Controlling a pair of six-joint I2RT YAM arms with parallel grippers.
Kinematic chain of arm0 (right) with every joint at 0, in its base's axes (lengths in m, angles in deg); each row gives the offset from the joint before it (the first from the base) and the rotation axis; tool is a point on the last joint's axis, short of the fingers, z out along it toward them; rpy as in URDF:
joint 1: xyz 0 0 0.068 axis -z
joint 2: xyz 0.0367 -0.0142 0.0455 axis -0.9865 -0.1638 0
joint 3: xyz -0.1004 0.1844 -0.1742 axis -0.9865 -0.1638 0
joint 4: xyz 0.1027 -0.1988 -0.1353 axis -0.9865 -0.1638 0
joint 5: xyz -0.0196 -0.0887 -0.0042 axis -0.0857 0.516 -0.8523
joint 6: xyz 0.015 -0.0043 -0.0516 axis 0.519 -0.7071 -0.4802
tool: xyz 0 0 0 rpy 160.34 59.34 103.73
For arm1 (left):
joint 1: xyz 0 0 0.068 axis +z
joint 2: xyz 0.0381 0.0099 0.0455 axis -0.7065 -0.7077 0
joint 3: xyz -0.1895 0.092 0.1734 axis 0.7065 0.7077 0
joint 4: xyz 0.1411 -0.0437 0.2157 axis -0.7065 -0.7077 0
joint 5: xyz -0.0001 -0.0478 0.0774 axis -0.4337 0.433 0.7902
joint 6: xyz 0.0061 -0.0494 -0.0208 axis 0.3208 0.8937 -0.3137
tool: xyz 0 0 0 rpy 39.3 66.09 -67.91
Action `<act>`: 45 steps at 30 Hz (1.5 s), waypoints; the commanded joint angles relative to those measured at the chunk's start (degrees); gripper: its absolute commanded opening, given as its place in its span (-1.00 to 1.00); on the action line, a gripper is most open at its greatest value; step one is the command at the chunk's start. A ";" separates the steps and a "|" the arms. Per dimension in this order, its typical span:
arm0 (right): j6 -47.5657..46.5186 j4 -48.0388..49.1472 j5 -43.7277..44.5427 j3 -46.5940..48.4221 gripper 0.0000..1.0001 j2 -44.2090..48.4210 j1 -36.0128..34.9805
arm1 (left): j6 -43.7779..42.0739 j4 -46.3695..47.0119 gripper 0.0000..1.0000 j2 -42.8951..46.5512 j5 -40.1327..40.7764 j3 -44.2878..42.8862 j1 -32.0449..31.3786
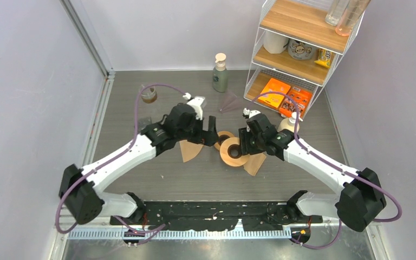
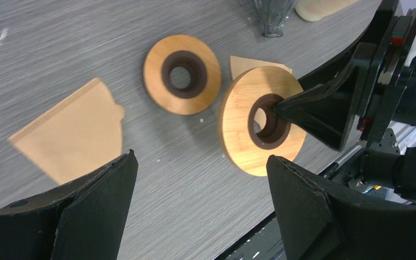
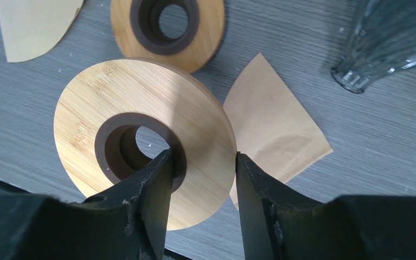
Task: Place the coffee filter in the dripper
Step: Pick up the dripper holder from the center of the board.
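**Coffee filters.** Two brown paper filters lie flat on the grey table, and no gripper holds either.
- The left filter [image 2: 70, 130] lies by itself to the left of the wooden rings, beside the left gripper's near finger in the wrist view.
- The right filter [image 3: 271, 119] lies at the right, with one corner hidden under the held wooden ring [image 3: 141, 92].

**Dripper parts.**
- The held wooden ring has a dark brown inner collar and is tilted out of the table plane. Whether its low edge touches the table cannot be told.
- A second wooden ring [image 2: 208, 76] of the same make lies flat just beyond it. The two are close but apart.
- A ribbed glass cone [image 3: 384, 38] sits farther back and is well clear of both filters.

**Right gripper** [image 3: 203, 157]. It pinches the held wooden ring, with one finger through the centre hole and the other against the outer rim.

**Left gripper** [image 2: 200, 162]. Its fingers are spread wide and grasp nothing. It hangs over the bare table between the left filter and the held wooden ring.

**Surroundings.** A pump bottle [image 1: 220, 73] stands at the back of the table. A wire shelf rack [image 1: 303, 49] with wooden boards stands at the back right.
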 commanded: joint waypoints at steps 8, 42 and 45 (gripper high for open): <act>5.59 0.81 4.73 2.52 -0.83 3.03 -0.73 | 2.80 -6.55 0.67 -17.22 0.79 -15.44 -7.14; 7.97 4.46 1.05 1.89 -0.83 4.22 -0.73 | 3.49 -11.95 -0.39 -28.54 4.17 -24.24 -9.53; 7.50 4.19 1.07 2.04 -0.77 4.14 -0.73 | 2.94 -12.52 -0.70 -28.49 4.07 -25.09 -9.53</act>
